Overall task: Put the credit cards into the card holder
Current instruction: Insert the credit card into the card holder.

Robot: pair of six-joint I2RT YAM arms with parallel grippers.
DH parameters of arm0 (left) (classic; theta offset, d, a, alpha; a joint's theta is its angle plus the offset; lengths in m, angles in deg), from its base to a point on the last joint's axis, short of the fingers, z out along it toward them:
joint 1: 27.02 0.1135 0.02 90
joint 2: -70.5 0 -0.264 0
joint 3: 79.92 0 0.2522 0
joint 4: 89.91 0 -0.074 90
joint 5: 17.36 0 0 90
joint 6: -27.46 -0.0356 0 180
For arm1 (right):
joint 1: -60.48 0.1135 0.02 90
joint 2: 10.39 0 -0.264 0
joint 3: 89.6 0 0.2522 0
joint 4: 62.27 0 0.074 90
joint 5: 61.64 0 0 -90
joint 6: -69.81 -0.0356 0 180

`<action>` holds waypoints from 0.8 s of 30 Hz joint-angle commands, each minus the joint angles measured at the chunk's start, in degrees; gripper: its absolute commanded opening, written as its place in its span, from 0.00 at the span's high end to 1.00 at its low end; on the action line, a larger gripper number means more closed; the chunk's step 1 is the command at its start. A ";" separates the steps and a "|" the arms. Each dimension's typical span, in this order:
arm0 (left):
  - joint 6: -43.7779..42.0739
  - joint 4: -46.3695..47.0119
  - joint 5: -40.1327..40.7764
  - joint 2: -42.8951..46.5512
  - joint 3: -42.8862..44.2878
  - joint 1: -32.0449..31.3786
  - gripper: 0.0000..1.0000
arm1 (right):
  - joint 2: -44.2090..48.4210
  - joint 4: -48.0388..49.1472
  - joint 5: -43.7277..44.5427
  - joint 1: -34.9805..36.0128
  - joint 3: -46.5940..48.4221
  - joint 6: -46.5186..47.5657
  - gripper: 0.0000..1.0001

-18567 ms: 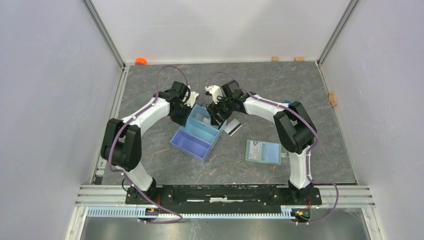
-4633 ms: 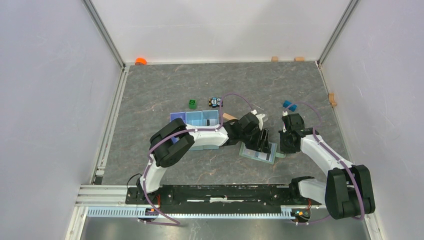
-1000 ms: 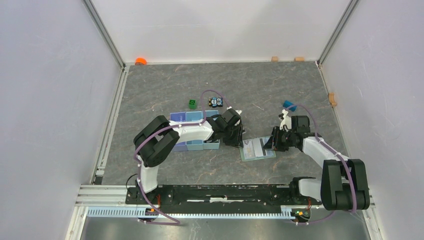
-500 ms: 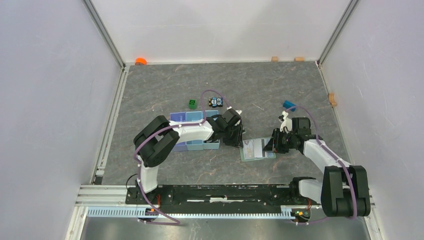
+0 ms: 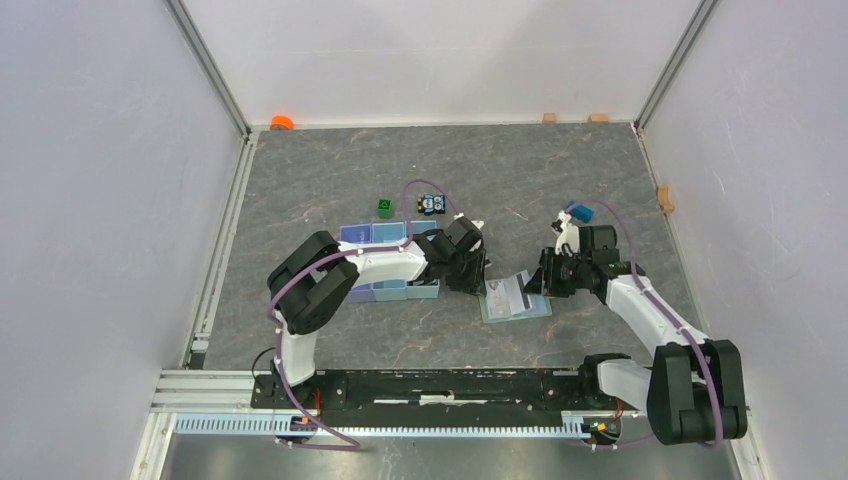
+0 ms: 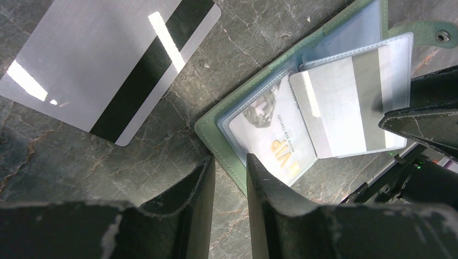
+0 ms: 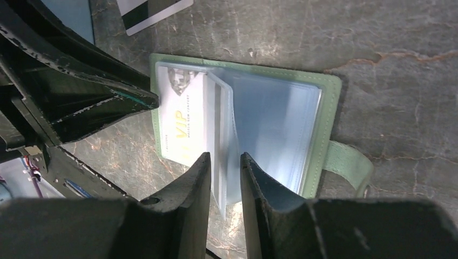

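The sage-green card holder [image 5: 510,306] lies open on the table between both arms. In it sit a white VIP card [image 6: 273,137] and a grey striped card [image 6: 345,102] inside a clear sleeve that stands raised. My right gripper [image 7: 225,156] straddles that sleeve's [image 7: 227,135] near end, jaws a little apart. My left gripper [image 6: 229,159] stands narrowly open across the holder's green edge [image 6: 208,127], one finger over the holder and one over the table. A loose credit card [image 6: 108,65] with a dark stripe lies on the table just beyond that edge.
The light blue tray [image 5: 385,262] lies partly under the left arm. A green block [image 5: 385,207] and a small toy car [image 5: 430,204] lie behind it. A blue piece [image 5: 578,210] sits behind the right gripper [image 5: 535,283]. The holder's snap tab [image 7: 351,164] sticks out sideways.
My right gripper has shifted well to the right, over the card holder, and the sleeve has risen with it. The left arm has also moved well to the right.
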 commanded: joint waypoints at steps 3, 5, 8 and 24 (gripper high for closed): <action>-1.23 -0.76 0.05 -0.38 1.34 -0.23 0.65 | 0.95 -0.71 3.69 4.74 4.91 -0.82 0.68; -1.08 -0.43 -0.30 -0.21 1.41 -0.21 0.65 | 1.12 -1.41 5.90 6.97 5.89 -1.03 0.68; -0.92 -0.38 -0.27 0.40 1.41 -0.16 0.65 | 0.73 -1.99 9.31 10.59 6.52 -1.79 0.67; -4.40 -4.38 0.86 11.40 1.50 2.03 0.55 | -0.07 2.63 10.62 19.05 4.98 -7.21 0.66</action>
